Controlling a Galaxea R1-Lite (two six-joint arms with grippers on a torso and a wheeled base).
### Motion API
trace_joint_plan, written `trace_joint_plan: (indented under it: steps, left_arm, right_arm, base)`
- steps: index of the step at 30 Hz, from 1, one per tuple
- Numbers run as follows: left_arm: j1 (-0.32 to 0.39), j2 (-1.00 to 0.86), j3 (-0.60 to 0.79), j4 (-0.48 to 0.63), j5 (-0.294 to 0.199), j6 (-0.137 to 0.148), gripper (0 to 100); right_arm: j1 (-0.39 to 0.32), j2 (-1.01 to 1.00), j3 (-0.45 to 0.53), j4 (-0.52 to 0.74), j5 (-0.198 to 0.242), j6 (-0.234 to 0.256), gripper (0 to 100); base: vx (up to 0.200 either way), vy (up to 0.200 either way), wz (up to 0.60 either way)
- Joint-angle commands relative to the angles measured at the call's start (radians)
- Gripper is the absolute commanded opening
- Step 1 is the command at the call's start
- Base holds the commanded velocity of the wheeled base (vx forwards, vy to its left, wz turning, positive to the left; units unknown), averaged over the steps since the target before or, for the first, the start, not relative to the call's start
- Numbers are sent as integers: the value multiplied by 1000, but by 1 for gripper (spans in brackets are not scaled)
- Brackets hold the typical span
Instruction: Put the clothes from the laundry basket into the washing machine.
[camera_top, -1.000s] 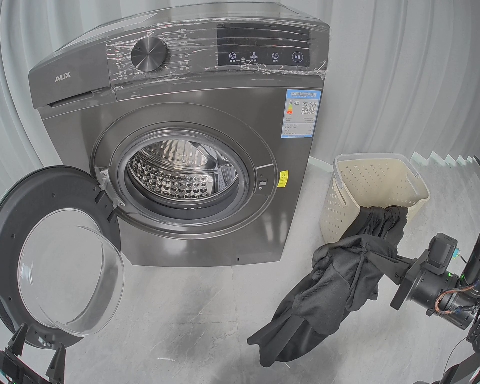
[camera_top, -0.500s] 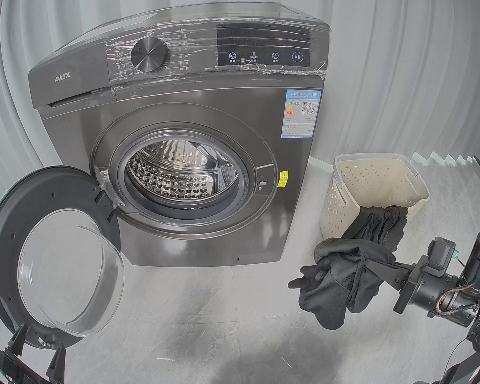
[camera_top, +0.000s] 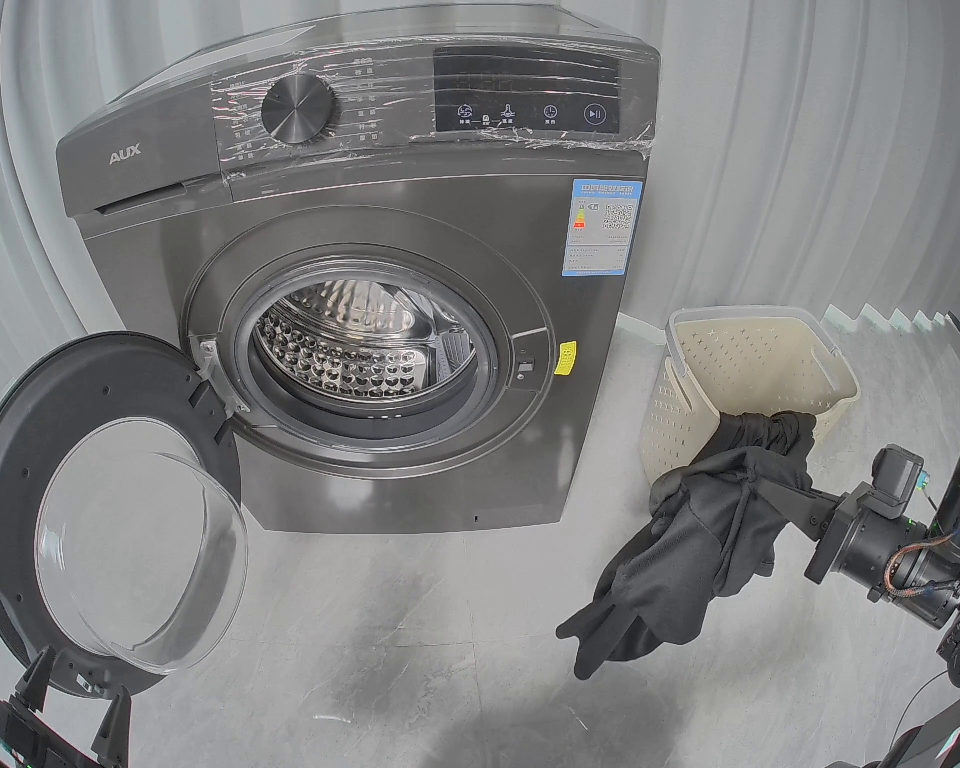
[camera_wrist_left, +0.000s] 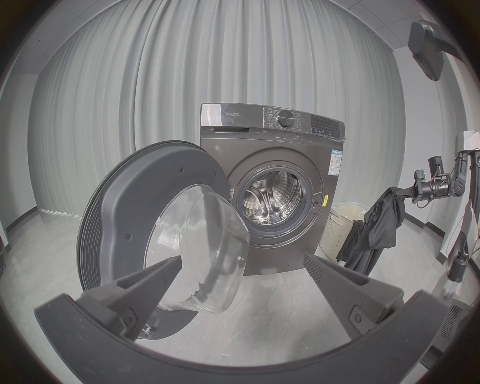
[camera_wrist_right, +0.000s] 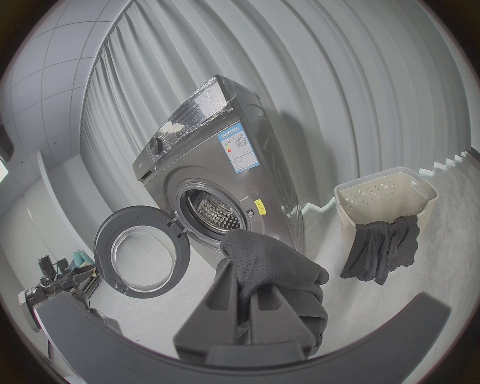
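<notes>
Right gripper (camera_top: 778, 490) pinching black garment (camera_top: 690, 555), fingers pressed together on it, garment hanging just beside laundry basket (camera_top: 690, 330). Another dark cloth (camera_top: 775, 430) draping over basket rim. Left gripper (camera_top: 72, 690) hanging far from basket, fingers spread wide.

Dark garment (camera_top: 700, 540) aloft beside cream basket (camera_top: 668, 420)

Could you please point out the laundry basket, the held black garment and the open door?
laundry basket (camera_top: 760, 350): head view, inner back wall.
held black garment (camera_top: 705, 535): head view, hanging middle.
open door (camera_top: 105, 380): head view, dark frame.
</notes>
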Motion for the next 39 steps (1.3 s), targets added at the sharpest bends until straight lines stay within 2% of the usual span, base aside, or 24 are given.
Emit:
trace_joint_plan:
  steps: [1, 6, 14, 22, 25, 28, 29, 31, 32, 35, 39]
  left_arm:
    - [0, -18, 16, 0, 0, -1, 100]
    - [1, -18, 16, 0, 0, -1, 100]
    - [0, -18, 16, 0, 0, 1, 100]
    - [0, -18, 16, -2, 0, 2, 100]
    - [0, -18, 16, 0, -2, 9, 100]
    - [0, -18, 16, 0, -2, 10, 100]
    - [0, -18, 16, 0, -2, 10, 100]
    - [1, -18, 16, 0, -2, 13, 100]
    - [0, -18, 16, 0, -3, 15, 100]
    - [0, -18, 16, 0, -3, 15, 100]
    - [0, -18, 16, 0, -3, 15, 100]
  right_arm:
    - [-24, 4, -4, 0, 0, 1, 0]
    - [-27, 2, -7, -1, -4, 1, 0]
    - [-24, -4, -2, 2, -1, 13, 0]
    - [8, -2, 4, 5, -7, 1, 0]
    - [24, -5, 12, 3, -21, -24, 0]
    - [30, -5, 27, 3, -81, -62, 0]
    - [42, -5, 33, 8, -124, -80, 0]
    - [57, -5, 33, 8, -150, -83, 0]
    - [85, -7, 33, 14, -179, -83, 0]
    - [122, -2, 32, 14, -201, -85, 0]
    - [183, 4, 21, 3, -201, -85, 0]
  base:
    - [0, 0, 0]
    - [0, 0, 0]
    - [0, 0, 450]
    - [0, 0, 0]
    - [0, 0, 0]
    - [0, 0, 0]
    - [0, 0, 0]
    - [0, 0, 0]
    - [0, 0, 0]
    - [0, 200, 0]
    - [0, 200, 0]
